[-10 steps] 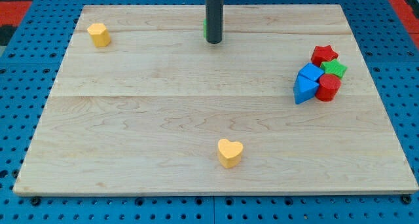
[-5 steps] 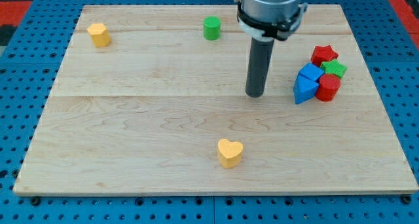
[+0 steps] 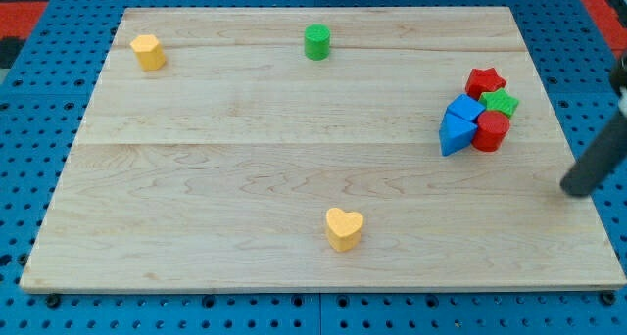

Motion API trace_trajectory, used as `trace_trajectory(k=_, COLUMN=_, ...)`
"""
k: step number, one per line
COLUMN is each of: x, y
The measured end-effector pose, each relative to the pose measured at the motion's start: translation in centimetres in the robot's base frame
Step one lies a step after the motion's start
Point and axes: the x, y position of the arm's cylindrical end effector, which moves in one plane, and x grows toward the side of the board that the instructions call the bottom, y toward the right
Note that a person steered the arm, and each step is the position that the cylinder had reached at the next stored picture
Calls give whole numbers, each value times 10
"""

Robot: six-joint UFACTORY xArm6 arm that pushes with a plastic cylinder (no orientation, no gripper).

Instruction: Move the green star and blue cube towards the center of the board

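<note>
My tip point(image 3: 576, 189) is showing at the view's right edge, blurred, sitting over the counter point(image 3: 245, 149) below and to the right of a tight cluster of five blocks, apart from them. There is no pincer on this rod, so there is nothing to report as apart or together. In the cluster, the green star point(image 3: 502, 102) is lying at the right, touching the red star point(image 3: 484, 80) above it and the red cylinder point(image 3: 492, 130) below it. The blue cube point(image 3: 464, 108) is sitting just left of the green star, with a blue wedge-like block point(image 3: 454, 134) against its lower side. Well apart, a green cylinder point(image 3: 316, 41) is standing near the top, a yellow block point(image 3: 148, 52) at the top left, and a yellow heart point(image 3: 344, 227) near the bottom.
</note>
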Motion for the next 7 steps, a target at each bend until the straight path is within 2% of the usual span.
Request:
trace_trajectory(k=1, x=-51, y=1)
trace_trajectory(k=3, x=-83, y=-20)
trace_trajectory(k=5, x=-83, y=-43)
trace_trajectory(k=7, x=-84, y=-99)
